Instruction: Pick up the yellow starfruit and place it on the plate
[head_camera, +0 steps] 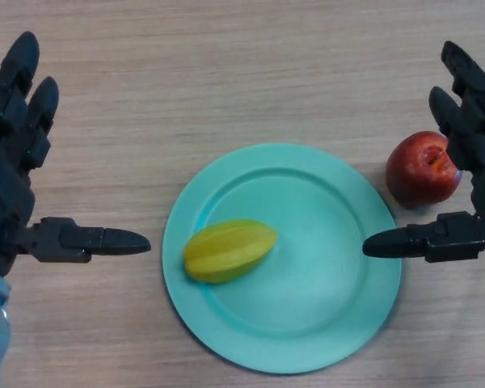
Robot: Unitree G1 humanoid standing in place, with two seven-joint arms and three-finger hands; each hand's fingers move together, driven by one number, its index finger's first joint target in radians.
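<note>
A yellow starfruit lies on its side on the left part of a teal plate in the middle of the wooden table. My left hand hovers at the left edge, fingers straight and thumb pointing toward the plate, holding nothing. At the right edge my right hand is open as well, its thumb reaching over the plate's right rim. Neither hand touches the starfruit.
A red apple sits on the table just right of the plate, partly behind my right hand's fingers. Bare wooden tabletop stretches beyond the plate.
</note>
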